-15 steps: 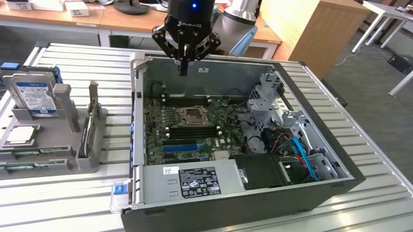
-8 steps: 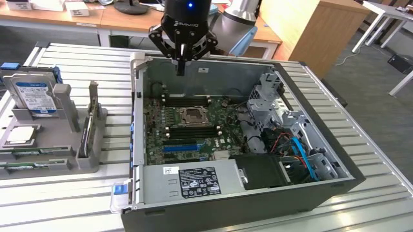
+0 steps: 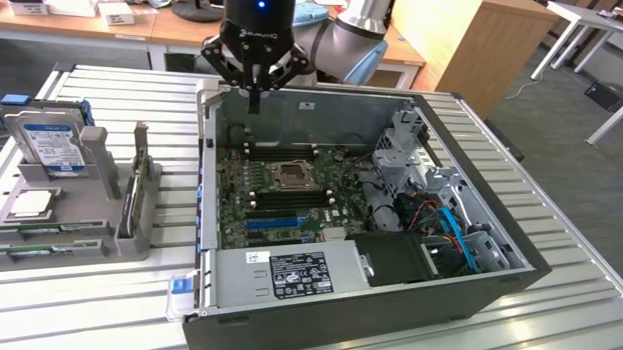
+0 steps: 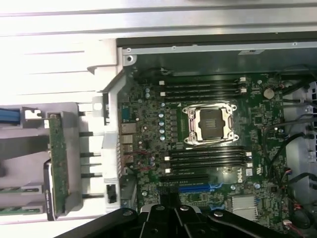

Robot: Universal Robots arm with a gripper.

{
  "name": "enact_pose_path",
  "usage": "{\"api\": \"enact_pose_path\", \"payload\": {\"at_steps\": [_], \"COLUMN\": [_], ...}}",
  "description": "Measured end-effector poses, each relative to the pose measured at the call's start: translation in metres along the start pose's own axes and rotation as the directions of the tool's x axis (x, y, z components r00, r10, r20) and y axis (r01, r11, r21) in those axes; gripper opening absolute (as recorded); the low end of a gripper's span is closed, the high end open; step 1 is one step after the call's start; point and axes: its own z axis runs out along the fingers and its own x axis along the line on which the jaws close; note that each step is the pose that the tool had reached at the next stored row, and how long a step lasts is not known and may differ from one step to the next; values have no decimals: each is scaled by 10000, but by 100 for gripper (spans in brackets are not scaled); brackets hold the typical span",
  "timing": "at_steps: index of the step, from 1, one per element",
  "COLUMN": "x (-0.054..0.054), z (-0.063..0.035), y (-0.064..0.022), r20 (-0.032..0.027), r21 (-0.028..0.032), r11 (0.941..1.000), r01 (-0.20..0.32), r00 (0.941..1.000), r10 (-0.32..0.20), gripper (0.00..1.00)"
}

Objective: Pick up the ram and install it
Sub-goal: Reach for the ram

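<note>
Two ram sticks (image 3: 44,251) lie as thin green strips in the grey holder (image 3: 98,219) on the exterior view's left, outside the case; the wrist view has them as green strips (image 4: 17,190). My gripper (image 3: 255,108) hangs shut and empty over the rear wall of the open computer case (image 3: 322,113), well apart from the holder. In the wrist view its black fingers (image 4: 173,220) are pressed together. Below on the motherboard, empty black memory slots (image 4: 205,158) lie on both sides of the processor socket (image 4: 208,124).
A hard drive (image 3: 54,146) and an upright card (image 3: 136,189) stand in the holder. Inside the case sit the power supply (image 3: 292,273), a metal drive cage (image 3: 409,146) and blue cables (image 3: 453,233). A wooden cabinet (image 3: 457,44) stands behind the slatted table (image 3: 545,219).
</note>
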Motion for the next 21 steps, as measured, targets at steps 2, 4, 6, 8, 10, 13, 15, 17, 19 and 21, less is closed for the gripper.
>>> {"api": "enact_pose_path", "payload": {"at_steps": [2,4,6,8,10,13,15,17,19,21], "x": [82,166,248,329,412,531,610,690,767,846], "z": [-2,-4,-5,-6,-8,-10,-12,-14,-15,-16], "y": [-6,-13,-19,-26,-32,-41,-47,-54,-59,-65], "r20": [1,1,2,2,3,4,4,5,6,7], "r21": [0,1,1,1,1,2,1,3,2,3], "r11": [10000,10000,10000,10000,10000,10000,10000,9999,9999,9999], "r01": [-15,-26,-40,-49,-62,-79,-93,-107,-122,-138], "r00": [10000,10000,10000,10000,10000,10000,10000,9999,9999,9999], "r10": [15,26,40,49,62,79,93,107,122,138], "gripper": [11,11,11,11,11,11,11,11,11,11]}}
